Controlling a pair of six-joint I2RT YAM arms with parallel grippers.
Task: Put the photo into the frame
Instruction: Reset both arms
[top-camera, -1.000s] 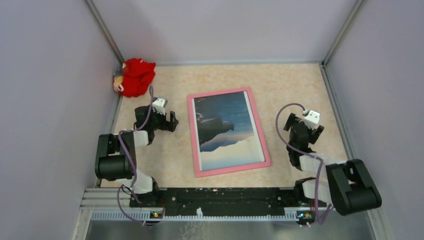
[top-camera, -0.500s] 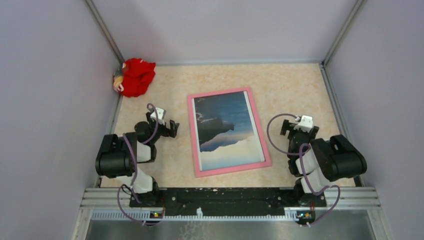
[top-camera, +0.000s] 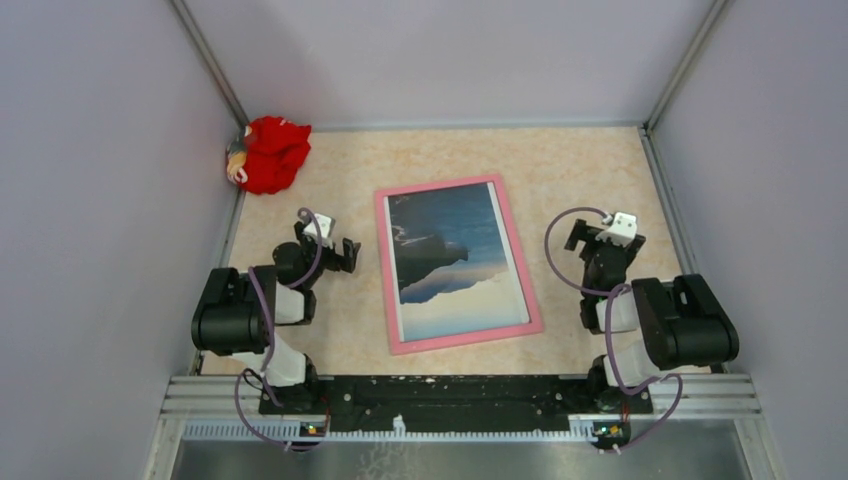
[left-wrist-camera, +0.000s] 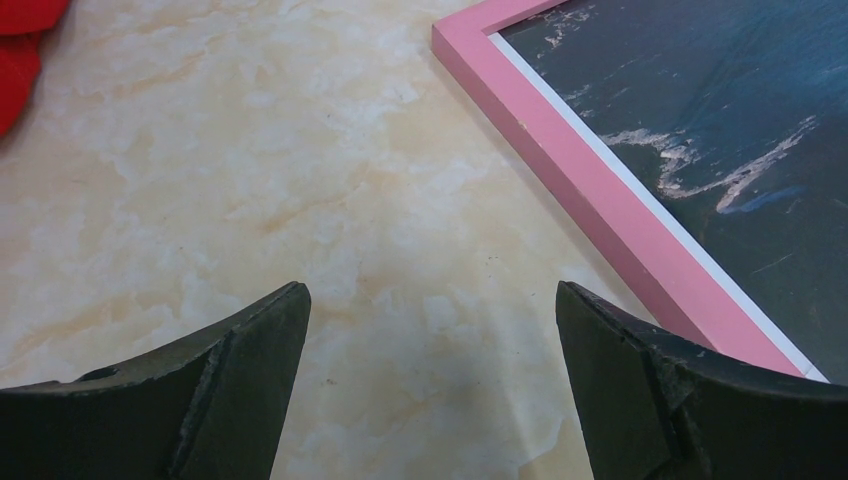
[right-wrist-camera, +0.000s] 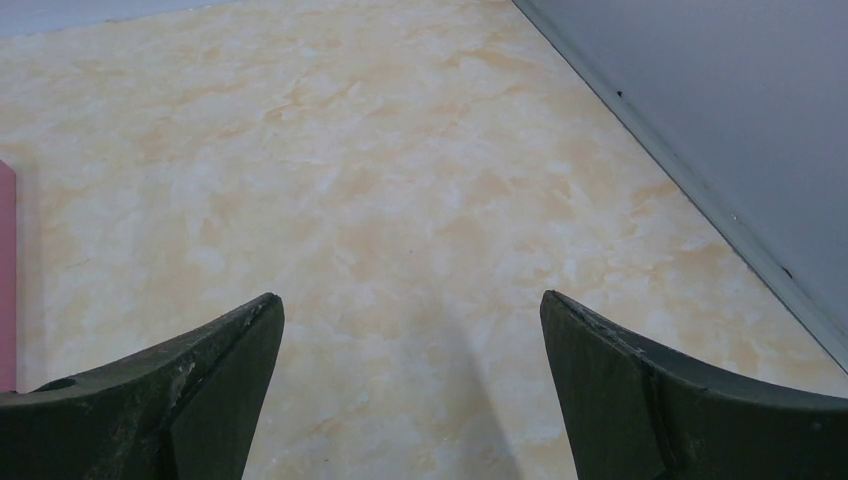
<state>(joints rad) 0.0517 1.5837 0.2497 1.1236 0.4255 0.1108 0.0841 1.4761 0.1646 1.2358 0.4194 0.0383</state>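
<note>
Both grippers have been moved only a little compared with a second ago; nothing on the table (top-camera: 580, 170) is being shifted. The frame (top-camera: 384, 270) is being left lying pink face up mid-table, with the photo (top-camera: 455, 255) being shown inside its rim, so the task is judged done. The left fingers (left-wrist-camera: 240, 380) and right fingers (right-wrist-camera: 200, 390) are being held spread and empty, either side of the frame, presumably because nothing remains to be gripped.

Even, soft light; sharp focus
</note>
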